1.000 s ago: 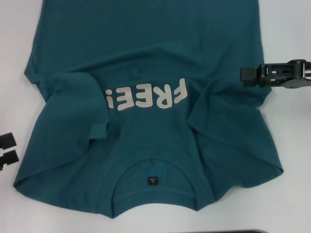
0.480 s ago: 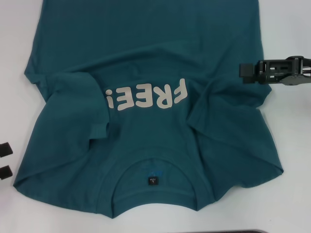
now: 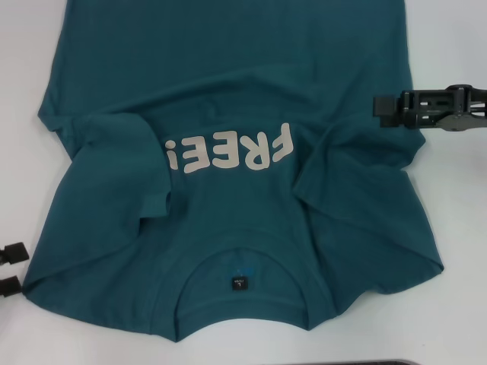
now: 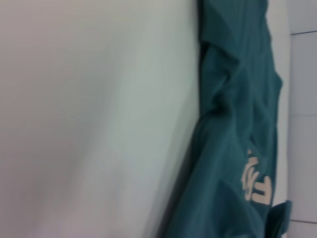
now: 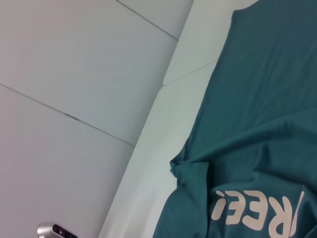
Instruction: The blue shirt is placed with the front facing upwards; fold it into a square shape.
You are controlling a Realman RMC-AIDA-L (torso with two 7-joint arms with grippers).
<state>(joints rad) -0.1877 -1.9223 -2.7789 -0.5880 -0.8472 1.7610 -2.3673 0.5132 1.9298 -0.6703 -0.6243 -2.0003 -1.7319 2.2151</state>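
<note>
- Shirt: the blue shirt (image 3: 228, 152) lies front up on the white table (image 3: 456, 228), spread across most of the head view, its round collar (image 3: 242, 300) at the edge nearest the robot and its hem running out of sight at the far side.
- Off-white letters "FREE!" (image 3: 228, 156) sit across the chest just beyond the collar; a small dark neck label (image 3: 240, 284) shows inside the collar.
- Both sleeves are folded inward over the chest, one on each side of the lettering, leaving ridged creases.
- The left gripper (image 3: 11, 268) is beside the shirt's near left corner, just off the cloth; its two dark fingertips stand apart with nothing between them.
- The right gripper (image 3: 384, 112) hovers at the shirt's right edge, level with the lettering; whether its fingers are parted or closed cannot be told.
- In the left wrist view the shirt's edge runs along bare table.
</note>
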